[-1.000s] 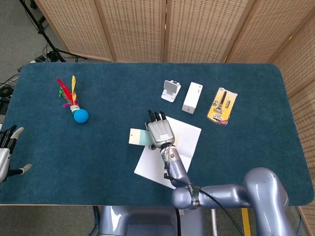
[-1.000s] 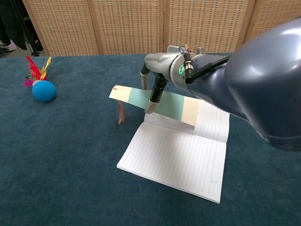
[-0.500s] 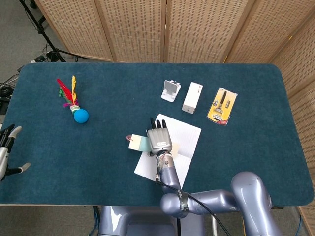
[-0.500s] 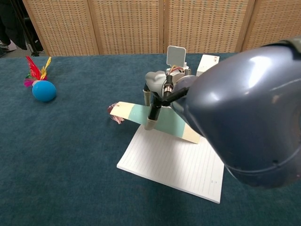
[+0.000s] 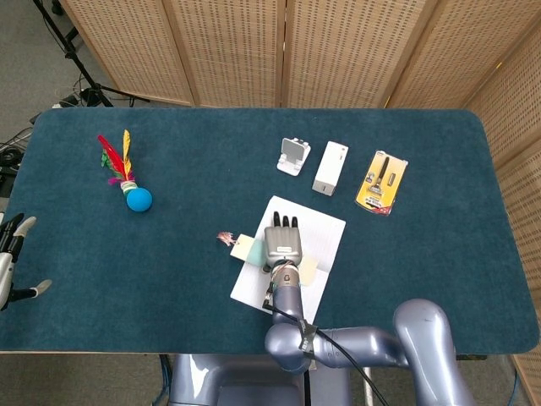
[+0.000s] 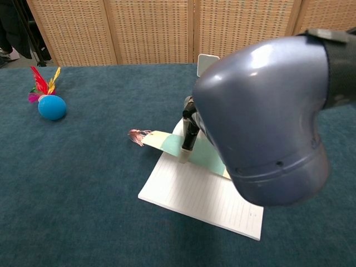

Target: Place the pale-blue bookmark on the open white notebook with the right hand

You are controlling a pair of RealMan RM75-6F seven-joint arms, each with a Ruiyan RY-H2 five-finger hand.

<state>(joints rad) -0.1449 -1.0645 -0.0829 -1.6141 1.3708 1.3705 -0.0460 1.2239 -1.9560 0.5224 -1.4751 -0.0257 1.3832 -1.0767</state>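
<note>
Over blue table [image 5: 169, 254], right hand [image 5: 283, 245] grips bookmark [image 6: 172, 143] above notebook [image 6: 194, 194].

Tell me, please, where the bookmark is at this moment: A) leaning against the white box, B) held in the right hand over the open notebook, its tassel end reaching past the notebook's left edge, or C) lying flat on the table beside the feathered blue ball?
B: the right hand holds the bookmark above the notebook, and the tassel hangs out over the table, past the notebook's left edge.
</note>
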